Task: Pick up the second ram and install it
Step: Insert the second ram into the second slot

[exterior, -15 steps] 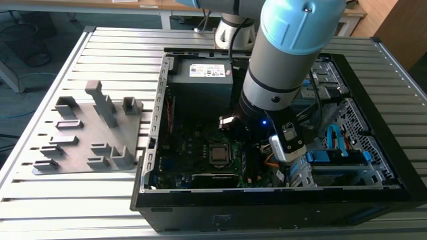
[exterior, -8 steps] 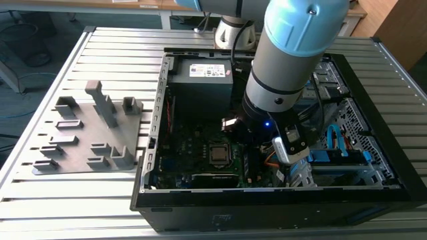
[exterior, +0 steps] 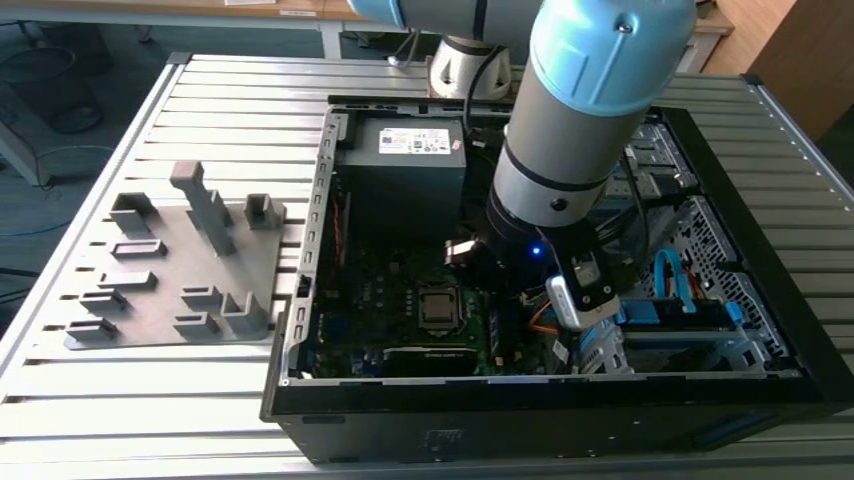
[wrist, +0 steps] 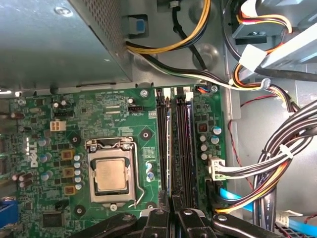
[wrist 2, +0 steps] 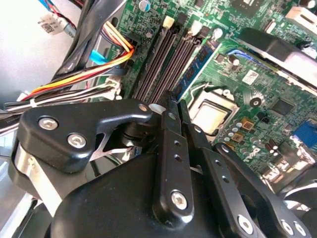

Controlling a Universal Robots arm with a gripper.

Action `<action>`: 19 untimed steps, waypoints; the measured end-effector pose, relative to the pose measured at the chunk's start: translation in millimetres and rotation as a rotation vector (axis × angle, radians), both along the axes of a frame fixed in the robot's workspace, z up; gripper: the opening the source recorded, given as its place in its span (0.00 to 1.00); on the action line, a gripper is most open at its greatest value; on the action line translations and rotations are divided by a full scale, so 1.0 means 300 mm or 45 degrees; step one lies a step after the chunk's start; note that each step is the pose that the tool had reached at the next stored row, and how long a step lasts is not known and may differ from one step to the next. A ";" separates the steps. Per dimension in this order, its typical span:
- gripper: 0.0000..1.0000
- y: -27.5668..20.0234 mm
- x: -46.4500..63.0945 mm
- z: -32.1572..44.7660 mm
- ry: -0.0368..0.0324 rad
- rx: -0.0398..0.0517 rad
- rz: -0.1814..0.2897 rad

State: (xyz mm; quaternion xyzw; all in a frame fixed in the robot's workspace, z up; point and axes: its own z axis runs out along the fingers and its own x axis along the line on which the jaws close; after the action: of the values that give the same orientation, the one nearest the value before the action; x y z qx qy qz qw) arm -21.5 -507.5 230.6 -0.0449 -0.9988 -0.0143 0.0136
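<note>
Cable bundle [wrist: 277, 163] beside memory slots [wrist: 181, 144]

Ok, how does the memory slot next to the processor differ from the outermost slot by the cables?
The slot next to the processor socket holds a blue-green memory stick; the outermost slot is bare and dark. The filled one sits beside the processor socket; the bare one lies toward the bundled cables. Both run parallel on the green board and look alike in length.

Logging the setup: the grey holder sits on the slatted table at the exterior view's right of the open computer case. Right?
No. The exterior view shows the grey holder on the slatted table at that view's left of the open computer case.
</note>
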 end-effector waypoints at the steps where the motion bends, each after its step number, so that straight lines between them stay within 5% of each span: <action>1: 0.14 0.001 0.000 -0.003 -0.0001 0.000 0.000; 6: 0.14 0.011 0.001 -0.009 -0.0001 -0.003 0.000; 12: 0.14 0.019 0.006 -0.011 -0.0001 -0.027 0.000; 19: 0.14 0.026 0.003 -0.017 -0.0001 -0.028 0.007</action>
State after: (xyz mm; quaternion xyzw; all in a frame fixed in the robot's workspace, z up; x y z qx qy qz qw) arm -20.6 -499.6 225.5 -0.0421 -0.9990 -0.0034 0.0131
